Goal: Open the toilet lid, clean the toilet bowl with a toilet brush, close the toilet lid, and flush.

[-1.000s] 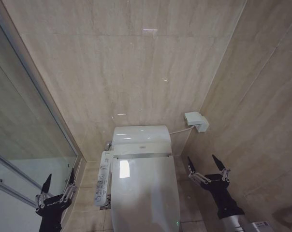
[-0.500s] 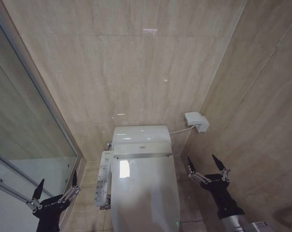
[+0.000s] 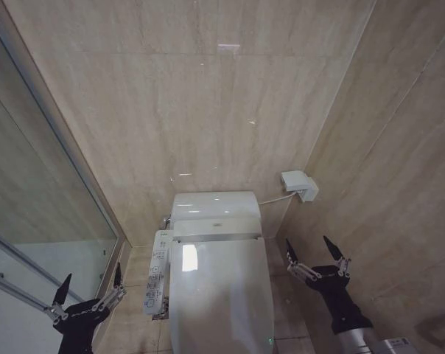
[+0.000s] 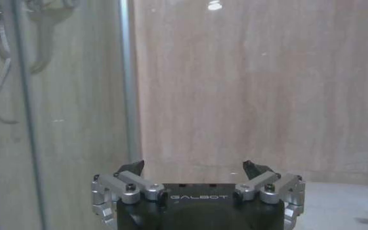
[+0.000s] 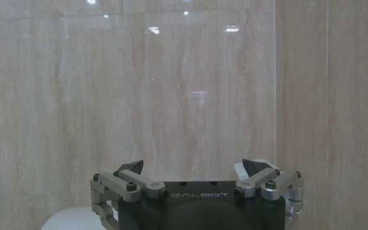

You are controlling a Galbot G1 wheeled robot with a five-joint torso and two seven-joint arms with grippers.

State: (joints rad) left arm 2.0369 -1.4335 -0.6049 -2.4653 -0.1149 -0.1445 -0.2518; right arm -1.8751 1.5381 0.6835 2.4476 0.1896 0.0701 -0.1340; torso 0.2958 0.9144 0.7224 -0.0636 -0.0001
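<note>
Toilet lid point(image 3: 221, 295) is seen shut, lying flat over the toilet bowl, glossy white with a light glare patch near its hinge end. A small green light is noted at the lid's near right edge. The bowl itself is hidden beneath the lid. The white tank point(image 3: 215, 206) is set against the beige tiled back wall point(image 3: 208, 96). A white button strip point(image 3: 156, 279) is mounted along the toilet's left side, angled toward the floor.

Left end effector point(image 3: 88, 284) is held low at the toilet's left, beside the button strip but apart from it, fingers spread wide and nothing between them. In the left wrist view the same end effector point(image 4: 195, 168) is pointed at the tiled wall, with a glass shower partition point(image 4: 56, 96) and a hanging shower hose point(image 4: 2, 72) alongside.

Right end effector point(image 3: 315, 251) is held at the toilet's right, level with the lid's hinge end and clear of it, fingers likewise spread and empty. In the right wrist view it point(image 5: 193, 166) faces the tiled wall.

A white wall box point(image 3: 299, 184) is fixed on the back wall near the right corner, with a cable point(image 3: 274, 198) running from it to the tank.
</note>
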